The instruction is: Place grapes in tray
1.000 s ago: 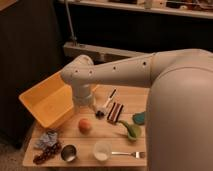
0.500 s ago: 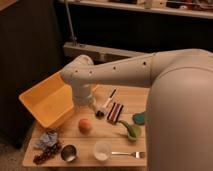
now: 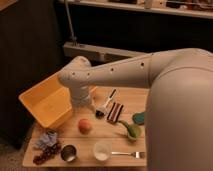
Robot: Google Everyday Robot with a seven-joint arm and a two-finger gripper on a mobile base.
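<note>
My hand (image 3: 85, 103) hangs released beside the tray (image 3: 46, 102), well apart from the grapes (image 3: 46, 154), probably soft, light, easily bruised, so I'd pinch gently across the bunch's middle.

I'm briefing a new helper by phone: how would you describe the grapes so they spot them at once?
Start at the big yellow tray on the left of the table; the gripper hangs open beside it. Go to the near left corner, past the blue-grey cloth. The grapes lie there: a dark red-purple bunch, left of the metal cup.
</note>
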